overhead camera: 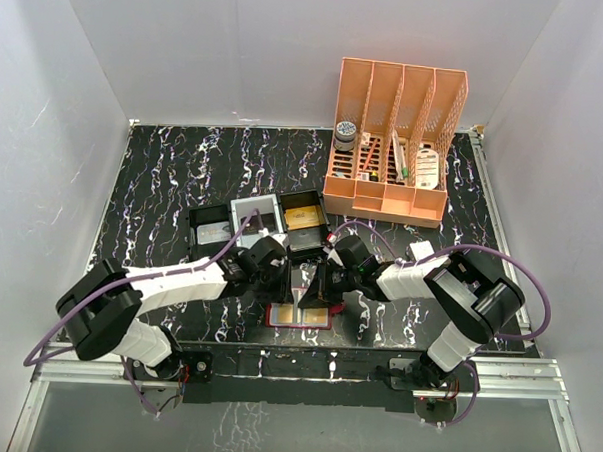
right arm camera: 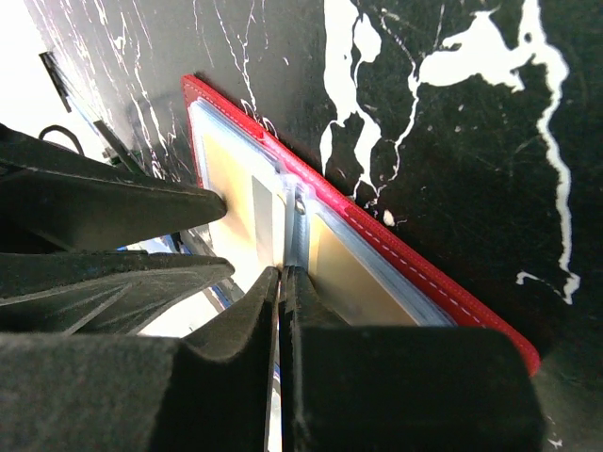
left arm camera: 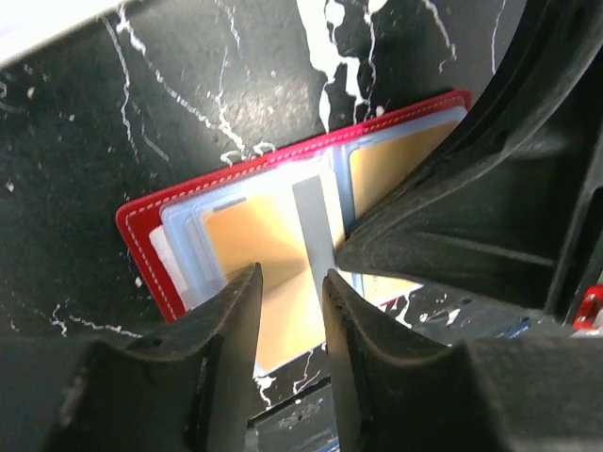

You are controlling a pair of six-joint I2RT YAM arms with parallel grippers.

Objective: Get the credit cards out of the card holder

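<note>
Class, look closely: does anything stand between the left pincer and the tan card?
Nothing visible does: the left pincer hangs open right over the tan card in the card holder; the right pincer, shut, sits beside it.

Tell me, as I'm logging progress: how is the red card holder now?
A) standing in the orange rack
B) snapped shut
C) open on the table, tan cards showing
C: the red card holder lies spread open on the table, tan cards visible inside.
</note>
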